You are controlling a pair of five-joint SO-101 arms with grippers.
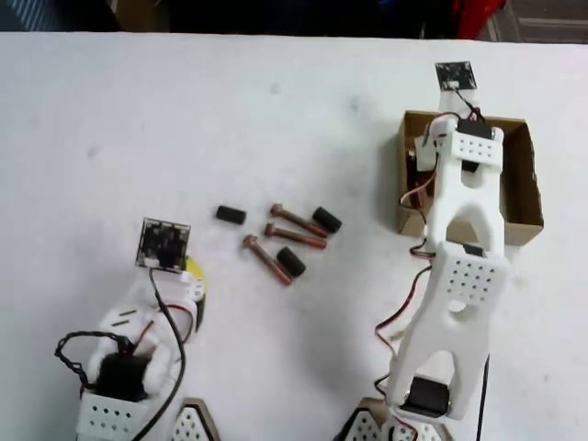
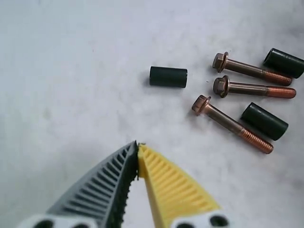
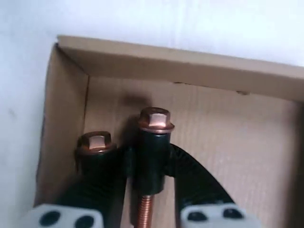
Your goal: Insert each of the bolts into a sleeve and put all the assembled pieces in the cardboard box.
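Sleeved bolt [image 3: 153, 142] is clamped by right gripper [image 3: 151, 164] over cardboard box [image 3: 180, 66]; left gripper [image 2: 137, 151] is closed, empty, near loose bolts [image 2: 232, 124].

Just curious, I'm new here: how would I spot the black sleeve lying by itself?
On the white table, three copper bolts lie apart from the cardboard box. The lone sleeve lies off their heads, away from the box; the other two sleeves sit by the threaded ends.

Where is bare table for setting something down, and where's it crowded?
Bare: table left of the lone sleeve, and between bolts and box. Crowded: around the bolts; the box, under the right end effector holding an assembled piece.
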